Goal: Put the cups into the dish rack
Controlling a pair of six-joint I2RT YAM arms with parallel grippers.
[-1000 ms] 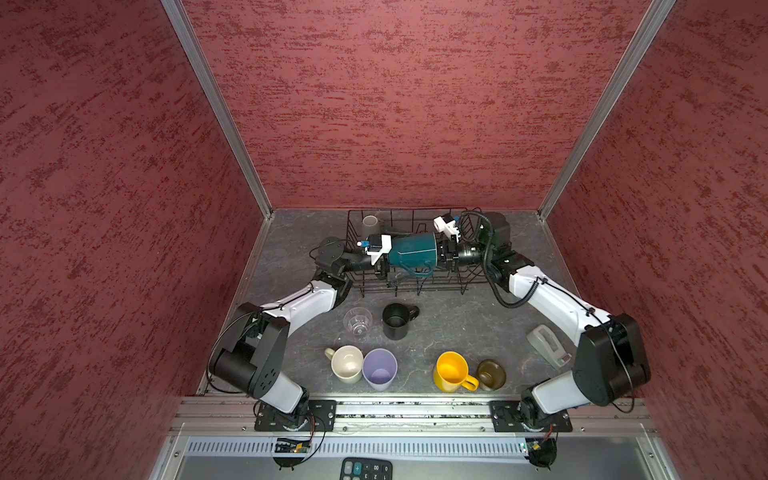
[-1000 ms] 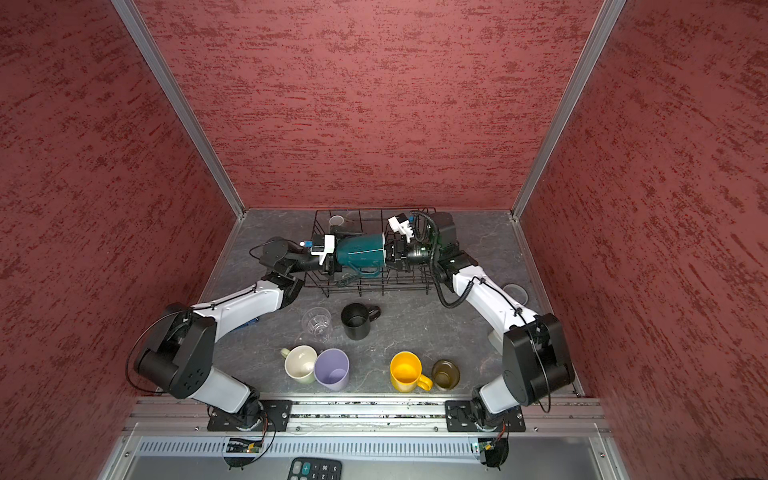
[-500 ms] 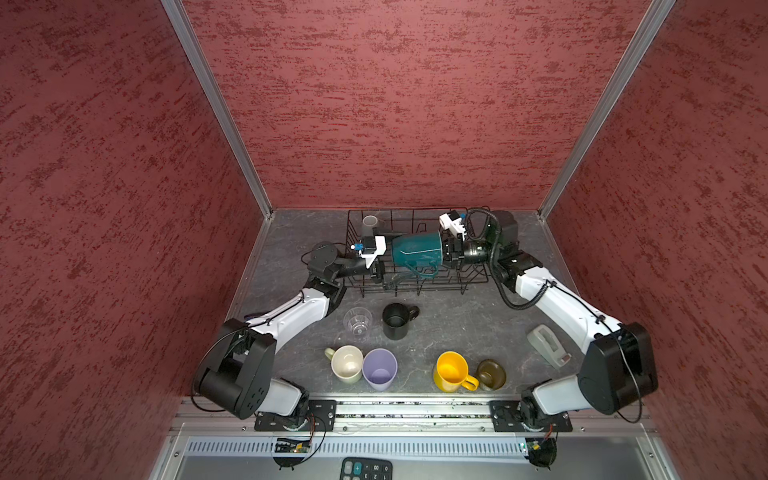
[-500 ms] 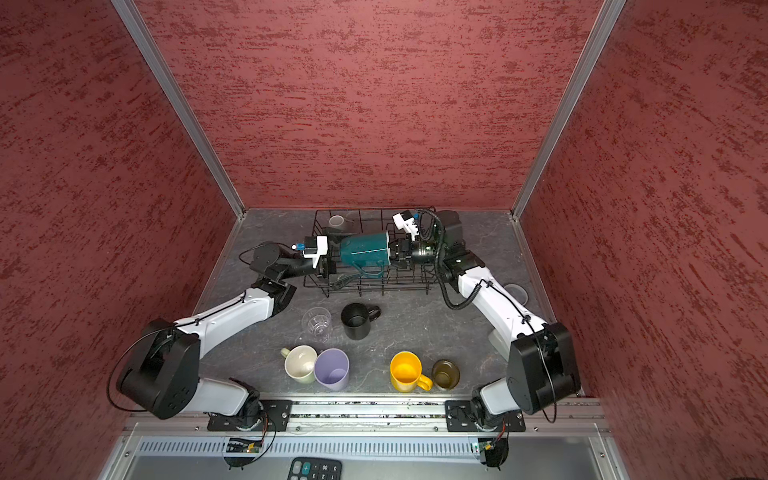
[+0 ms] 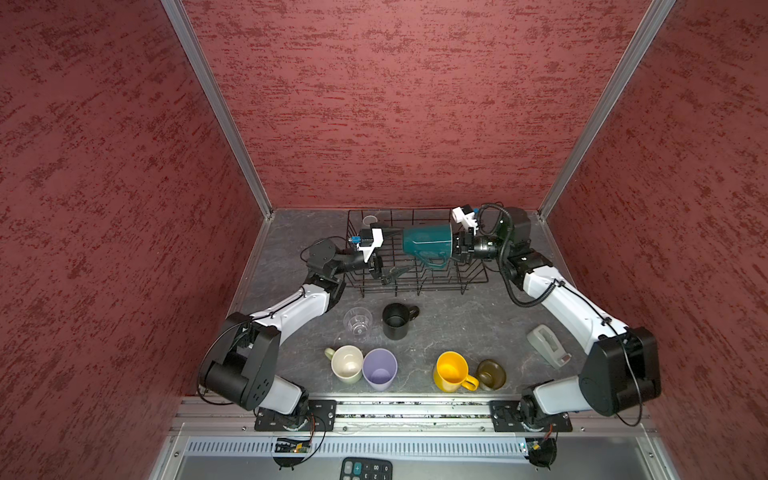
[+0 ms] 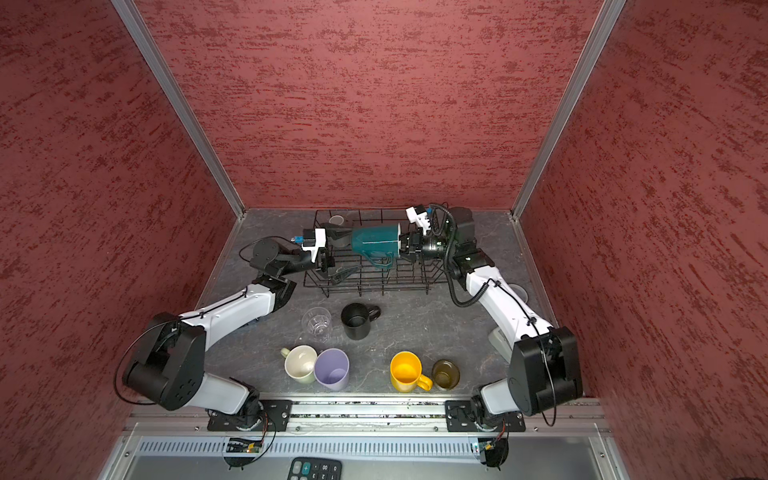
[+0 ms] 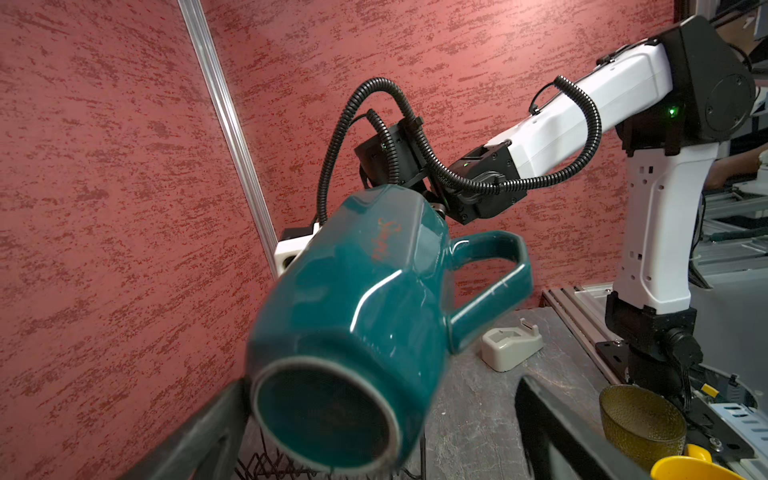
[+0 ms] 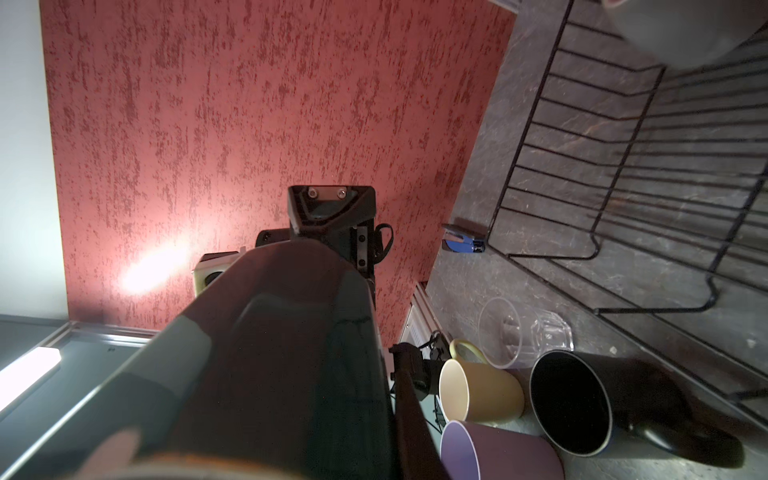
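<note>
Over the slate tabletop point(image 5: 449, 324) and dish rack point(image 5: 407, 210), your right gripper point(image 5: 459, 249) clamps the teal mug point(image 5: 428, 245) by its rim; your left gripper point(image 5: 401, 252) gapes wide, flanking its base.

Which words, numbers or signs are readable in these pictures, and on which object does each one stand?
Red script on the teal mug: blurred, cannot be read.
"+", "00", "0": keys of the calculator at the near edge, in both top views; its other keys are too small to read.
Nothing else bears readable text.
</note>
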